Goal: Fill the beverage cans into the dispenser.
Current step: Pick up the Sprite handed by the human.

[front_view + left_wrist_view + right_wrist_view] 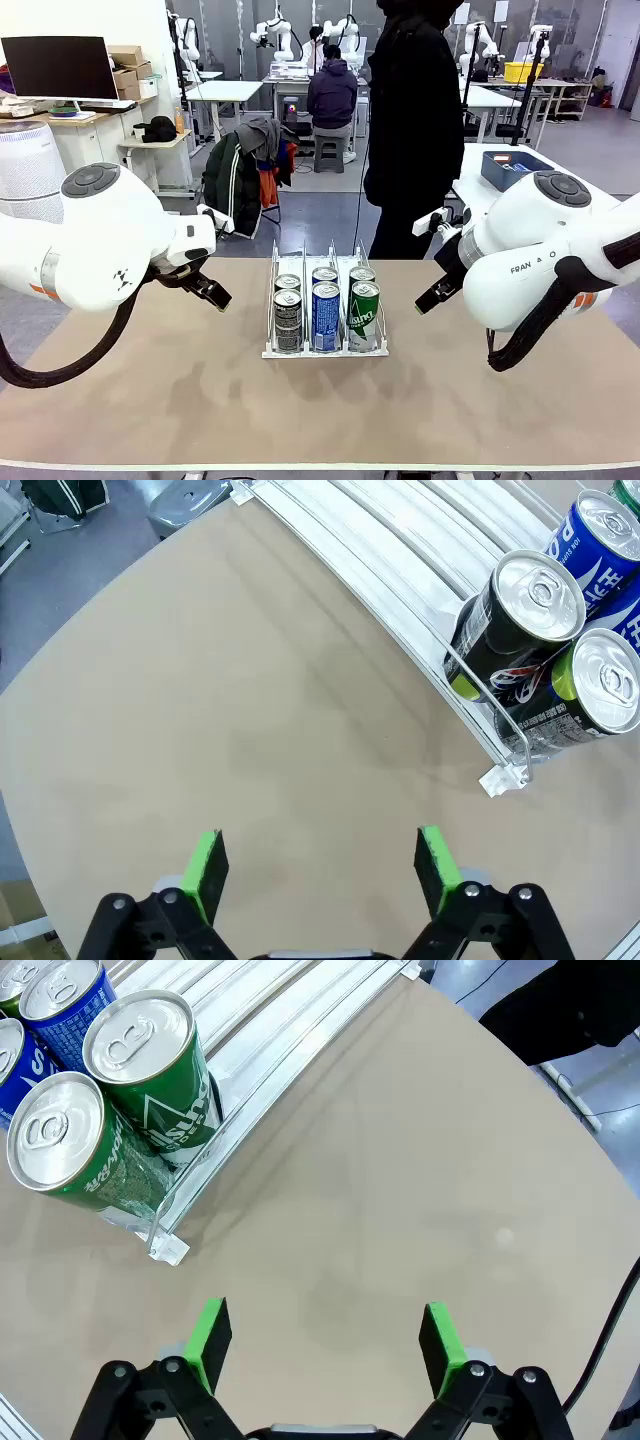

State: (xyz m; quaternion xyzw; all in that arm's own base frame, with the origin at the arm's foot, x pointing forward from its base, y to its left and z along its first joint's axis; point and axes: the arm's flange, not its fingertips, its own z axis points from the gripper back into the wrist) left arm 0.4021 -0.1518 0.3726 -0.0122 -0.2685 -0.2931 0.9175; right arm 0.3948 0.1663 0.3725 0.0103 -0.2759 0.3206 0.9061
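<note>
The white dispenser (270, 350) stands mid-table with two beverage cans in each of its three lanes: black-and-silver cans (288, 320) on the left, blue cans (326, 316) in the middle, green cans (364, 315) on the right. My left gripper (213, 292) hovers left of the rack, open and empty. In the left wrist view the gripper (322, 870) is over bare table, with the black cans (520, 620) at upper right. My right gripper (432, 295) hangs right of the rack, open and empty. Its wrist view puts the gripper (325, 1342) over bare table, with green cans (150, 1070) at upper left.
A person in dark clothes (415, 120) stands at the far side of the table. The rear half of the dispenser lanes (400, 570) holds no cans. A blue bin (510, 168) sits on another table at back right. Open tan tabletop (320, 420) lies in front.
</note>
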